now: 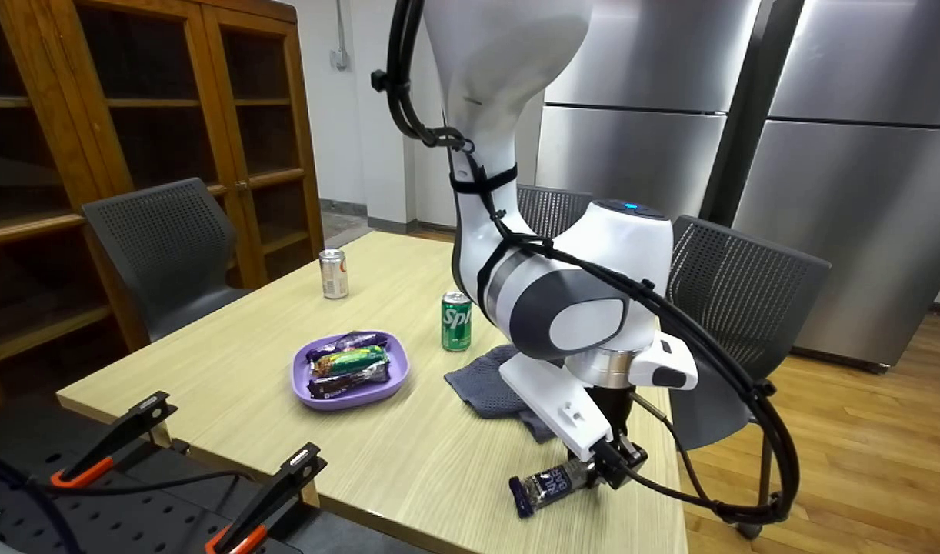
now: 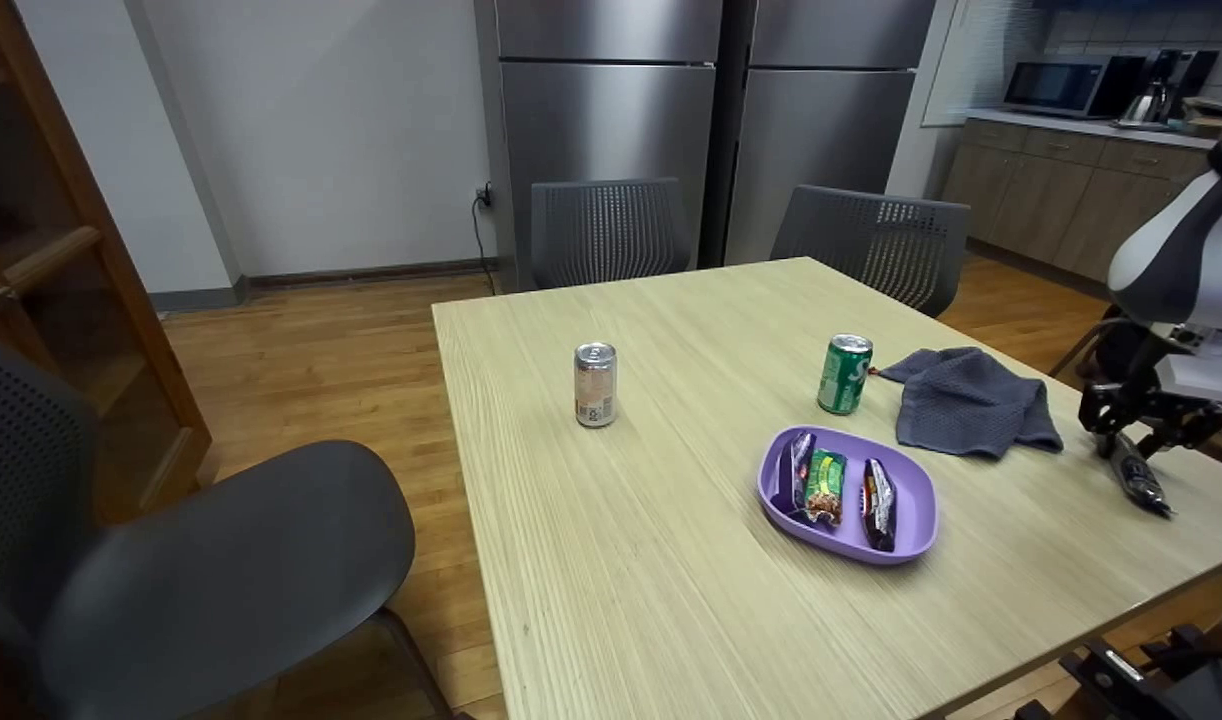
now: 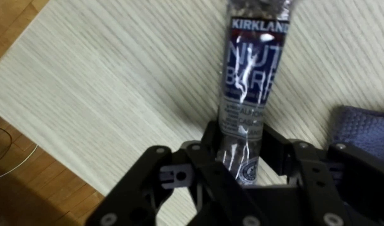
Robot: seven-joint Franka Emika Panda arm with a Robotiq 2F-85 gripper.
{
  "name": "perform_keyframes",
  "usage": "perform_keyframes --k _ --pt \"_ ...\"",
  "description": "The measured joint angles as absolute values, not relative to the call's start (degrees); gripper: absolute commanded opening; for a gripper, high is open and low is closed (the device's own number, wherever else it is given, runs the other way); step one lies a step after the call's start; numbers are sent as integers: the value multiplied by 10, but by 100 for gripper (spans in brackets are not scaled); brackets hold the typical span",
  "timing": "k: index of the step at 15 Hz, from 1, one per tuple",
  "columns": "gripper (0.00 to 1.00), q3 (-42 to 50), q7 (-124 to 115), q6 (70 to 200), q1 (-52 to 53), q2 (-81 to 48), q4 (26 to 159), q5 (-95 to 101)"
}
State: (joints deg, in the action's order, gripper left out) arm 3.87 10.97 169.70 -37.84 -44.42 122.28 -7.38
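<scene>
Kirkland nut bar (image 3: 251, 72): between the fingers (image 3: 211, 135) of the pincer (image 3: 242, 138), over the wood-grain surface (image 1: 208, 362) near its corner. Clear wrapper, navy label facing the wrist camera; longer part sticks out ahead of the grip.
Bar height: flat on the surface or just lifted, can't tell.
Pincer: partway closed, gap matches the bar's width; fingers against both long sides, so it has hold of the bar, off-center along its length.
Arm: white Panda arm (image 1: 585, 323), black cables (image 1: 400, 46) strapped along it, wrist pointing down at the bar.
Cloth: crumpled blue-gray cloth (image 2: 971, 410) on the surface near the pincer; its edge also shows in the wrist view.
Sprite can (image 1: 456, 323): upright, near the cloth, visible in both exterior views.
Pale can (image 2: 596, 390): upright, well apart from pincer and Sprite can.
Purple tray (image 2: 909, 500): on the surface, near the Sprite can.
Tray contents: purple-wrapped bar (image 2: 794, 475) and green-wrapped bar (image 2: 826, 485) side by side; dark-wrapped bar (image 2: 879, 505) across a gap from them.
Surface edge: two black clamps (image 1: 120, 436) with orange-red parts.
Background: stainless refrigerators (image 2: 611, 150), dark gray chairs (image 1: 166, 238), wooden cabinet (image 1: 211, 115), microwave (image 2: 1061, 83).
</scene>
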Motion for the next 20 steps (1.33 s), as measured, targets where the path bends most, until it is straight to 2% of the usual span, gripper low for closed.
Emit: perform_keyframes --k 8,12,13,20 --pt "12 32 120 1704 -382 -441 1226 -73" --pt "5 34 121 1712 -382 -425 1245 -68" --pt "0 35 121 1714 -382 -419 1252 -67" --pt "0 36 121 1737 -379 -371 1312 -67"
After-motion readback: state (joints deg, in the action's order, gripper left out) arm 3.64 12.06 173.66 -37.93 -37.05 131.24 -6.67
